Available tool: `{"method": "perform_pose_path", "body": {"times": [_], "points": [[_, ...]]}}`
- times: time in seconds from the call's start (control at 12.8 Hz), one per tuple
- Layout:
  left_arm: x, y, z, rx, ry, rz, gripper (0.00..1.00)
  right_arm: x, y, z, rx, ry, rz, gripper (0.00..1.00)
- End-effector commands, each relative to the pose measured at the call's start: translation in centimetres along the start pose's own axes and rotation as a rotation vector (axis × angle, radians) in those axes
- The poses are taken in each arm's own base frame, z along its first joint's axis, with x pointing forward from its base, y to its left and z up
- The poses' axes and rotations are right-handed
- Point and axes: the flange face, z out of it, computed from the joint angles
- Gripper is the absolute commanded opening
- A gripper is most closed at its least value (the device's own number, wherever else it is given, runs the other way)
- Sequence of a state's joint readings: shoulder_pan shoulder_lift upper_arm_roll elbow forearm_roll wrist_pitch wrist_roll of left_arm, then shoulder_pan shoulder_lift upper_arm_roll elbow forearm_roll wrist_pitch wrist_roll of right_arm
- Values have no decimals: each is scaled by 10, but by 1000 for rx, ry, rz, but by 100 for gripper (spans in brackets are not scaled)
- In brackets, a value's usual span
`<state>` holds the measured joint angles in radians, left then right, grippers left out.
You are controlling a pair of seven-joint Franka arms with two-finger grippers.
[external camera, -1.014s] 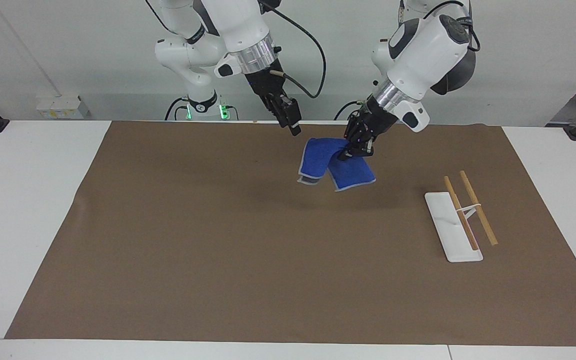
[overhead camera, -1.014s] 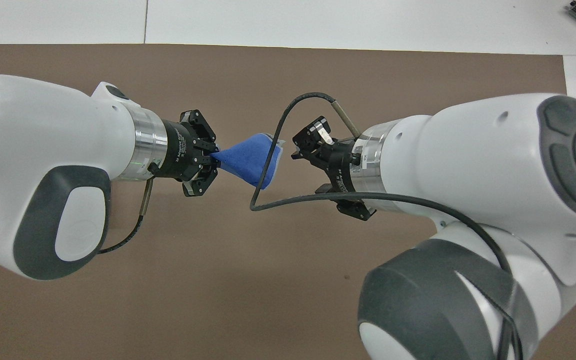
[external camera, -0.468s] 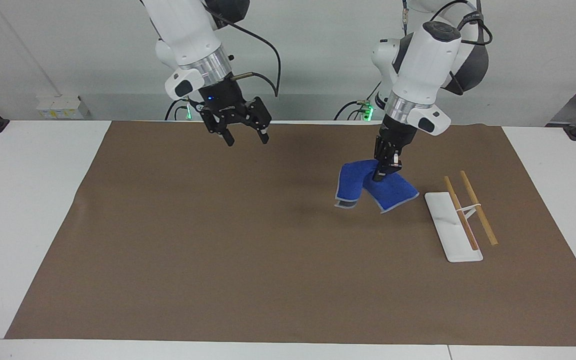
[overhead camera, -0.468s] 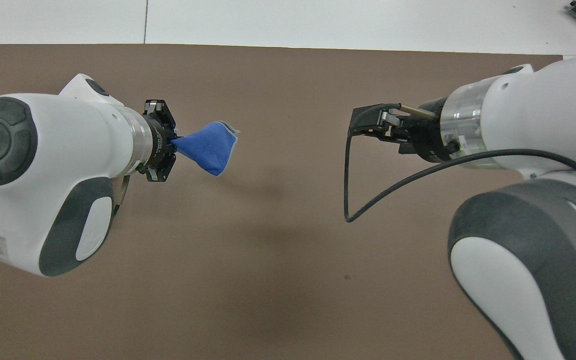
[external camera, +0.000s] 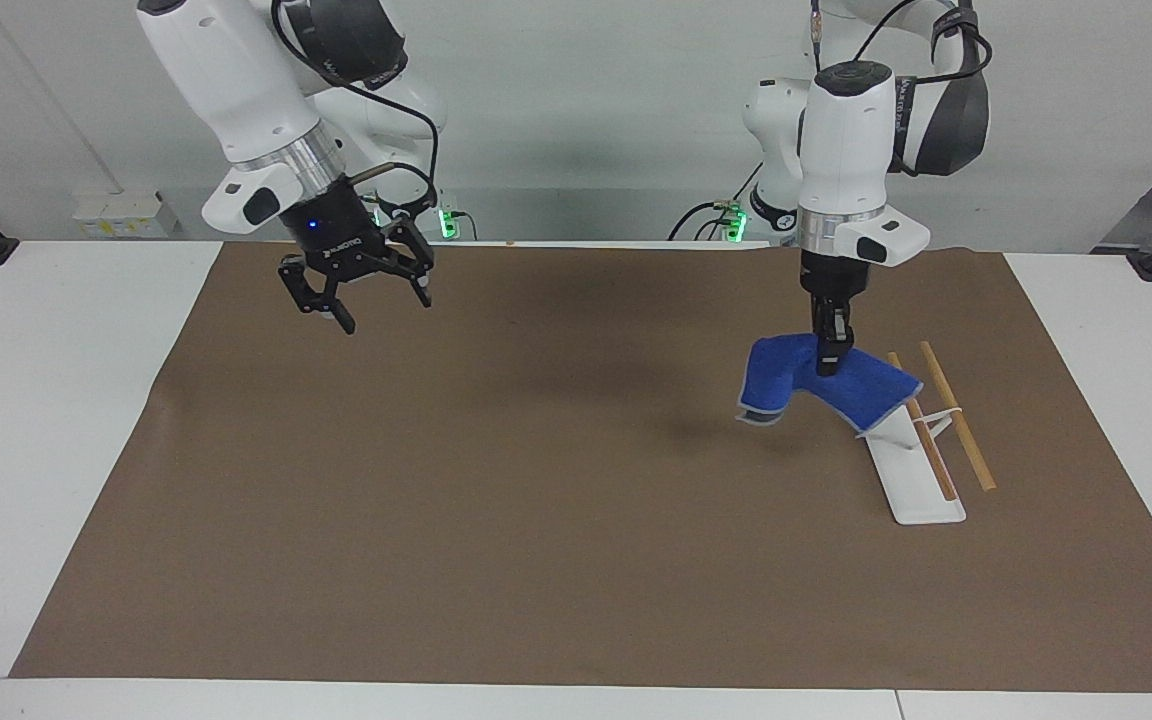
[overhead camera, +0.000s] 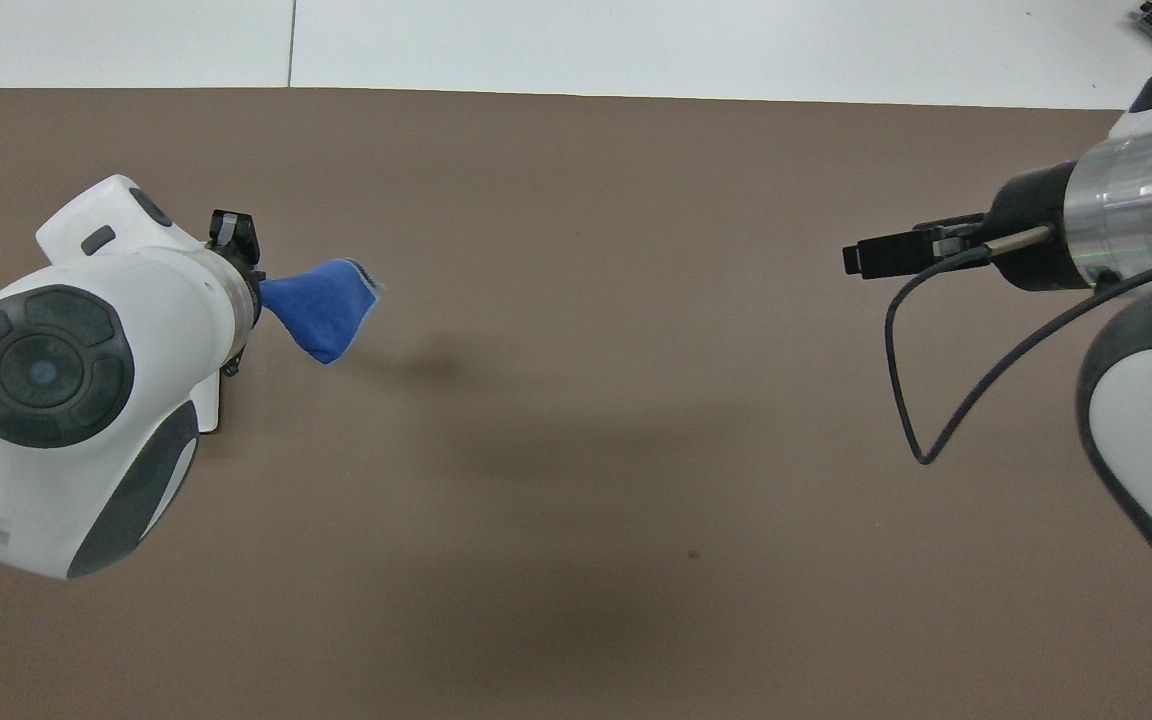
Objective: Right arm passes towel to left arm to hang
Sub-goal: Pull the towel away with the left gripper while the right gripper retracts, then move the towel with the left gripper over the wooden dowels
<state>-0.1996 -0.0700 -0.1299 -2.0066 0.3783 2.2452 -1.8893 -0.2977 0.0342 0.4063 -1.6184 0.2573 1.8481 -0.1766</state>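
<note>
The left claw [external camera: 832,362] is clenching the blue towel [external camera: 826,390] by its middle and holding it in the air just beside the nearer end of the towel rack [external camera: 921,440], so that both halves are drooping down and one corner is hanging over the rack's white base. The handover looks done; what is left is carrying the cloth over the two wooden rails [external camera: 941,415] and draping it there. The right claw [external camera: 368,300] is hanging released, fingers spread, over the brown mat [external camera: 536,500] toward its own end of the bench [external camera: 56,400], still moving away.
</note>
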Motion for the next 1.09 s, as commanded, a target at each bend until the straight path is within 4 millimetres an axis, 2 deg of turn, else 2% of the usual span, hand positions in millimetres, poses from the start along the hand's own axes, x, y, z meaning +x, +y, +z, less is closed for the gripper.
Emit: {"method": "perform_pose_path", "body": {"times": [0.0,0.16,0.31,0.55,0.7,0.86,1.01], "points": [[31,-26,11,-24,93,0,0,-11,24,-25,-27,-44,-98,100],[54,-42,30,-58,120,0,0,-16,32,-47,-184,-103,-187,100],[83,-49,41,-106,160,6,0,-28,28,-68,-315,-141,-204,100],[109,-54,53,-133,174,-10,0,-54,59,-79,-349,-263,-107,100],[118,-56,59,-151,166,-24,0,-70,71,-84,-348,-294,68,100],[118,-67,70,-127,173,-7,0,-78,63,-78,-330,-294,251,100],[130,-72,76,-145,186,1,0,-74,51,-75,-267,-267,266,100]]}}
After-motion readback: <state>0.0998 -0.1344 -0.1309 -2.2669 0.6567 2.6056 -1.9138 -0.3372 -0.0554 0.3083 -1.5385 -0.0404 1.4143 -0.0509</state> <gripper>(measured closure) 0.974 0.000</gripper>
